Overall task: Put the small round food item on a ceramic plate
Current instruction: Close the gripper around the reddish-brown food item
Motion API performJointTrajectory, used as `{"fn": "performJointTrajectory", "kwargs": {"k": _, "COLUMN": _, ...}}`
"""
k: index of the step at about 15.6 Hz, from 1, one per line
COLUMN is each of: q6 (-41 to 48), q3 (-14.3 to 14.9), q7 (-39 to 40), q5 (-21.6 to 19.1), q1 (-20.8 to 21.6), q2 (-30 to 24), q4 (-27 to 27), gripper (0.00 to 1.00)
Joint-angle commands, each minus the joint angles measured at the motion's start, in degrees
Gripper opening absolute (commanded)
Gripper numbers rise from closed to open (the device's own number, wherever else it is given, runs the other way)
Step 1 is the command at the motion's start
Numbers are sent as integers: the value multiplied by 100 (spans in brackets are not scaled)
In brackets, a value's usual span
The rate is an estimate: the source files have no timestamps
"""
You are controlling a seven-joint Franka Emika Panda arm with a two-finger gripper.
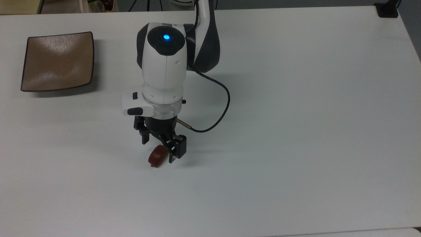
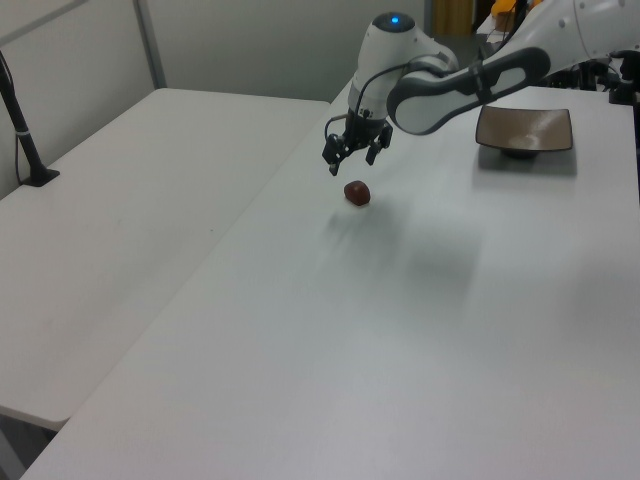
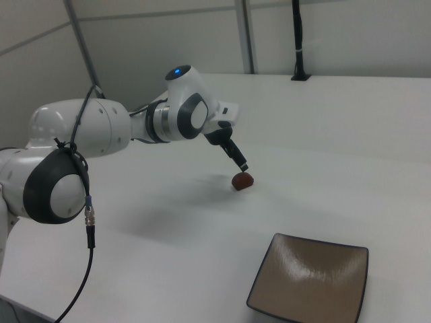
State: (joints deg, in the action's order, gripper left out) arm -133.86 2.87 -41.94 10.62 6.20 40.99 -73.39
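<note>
Claw [image 1: 159, 152] fingers apart, above small round food item [image 1: 157, 157] mid-table.

We take this for a robotics lab. A broad bare white surface [image 1: 312, 98] carries a white Franka arm [image 3: 101, 128] with a blue status light and a loose black cable [image 1: 220, 108]. Black camera posts [image 2: 22, 120] clamp to the surface's edges, plain grey partition walls [image 3: 350, 33] close it in, and electronic gear [image 2: 600, 55] crowds the left view's far right corner.
</note>
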Motion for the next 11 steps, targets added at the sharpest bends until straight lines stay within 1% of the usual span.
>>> {"fn": "performJointTrajectory", "kwargs": {"k": 1, "q6": -333, "q3": 3, "q7": -298, "q5": 230, "q1": 21, "q2": 128, "q4": -52, "gripper": 100}}
{"fn": "performJointTrajectory", "kwargs": {"k": 4, "q6": -536, "q3": 3, "q7": -298, "q5": 291, "q1": 12, "q2": 190, "q4": -175, "gripper": 100}}
{"fn": "performJointTrajectory", "kwargs": {"k": 11, "q6": -545, "q3": 3, "q7": -306, "q5": 616, "q1": 21, "q2": 199, "q4": -351, "gripper": 100}}
